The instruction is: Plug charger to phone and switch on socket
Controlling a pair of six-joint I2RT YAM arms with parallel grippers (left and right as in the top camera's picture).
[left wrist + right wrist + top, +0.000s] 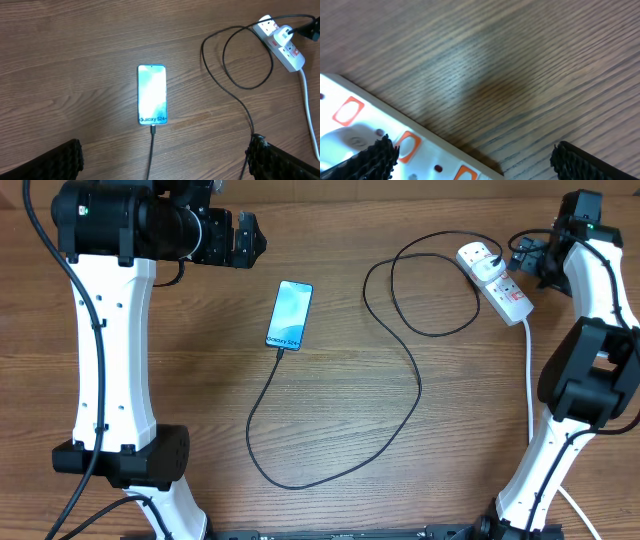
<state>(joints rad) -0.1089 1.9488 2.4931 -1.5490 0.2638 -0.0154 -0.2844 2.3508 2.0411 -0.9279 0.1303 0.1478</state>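
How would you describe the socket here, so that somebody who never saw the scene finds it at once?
On the table, look at the far right corner, beside the right arm. There lies a white elongated socket strip with red switch markings. Unlike the thin black charger cable looping next to it, it is a rigid bar, and a thick white cord leaves its near end.

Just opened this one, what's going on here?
Two robot arms are setting up a phone to charge. The charger looks already plugged into the phone's bottom end, and its black cable loops over to a plug in the white socket at the far right. The left hand is open, hovering back from the phone and holding nothing. The right hand, also open, is just to the right of the socket, probably going for its switch. Whether the switch is on cannot be told.
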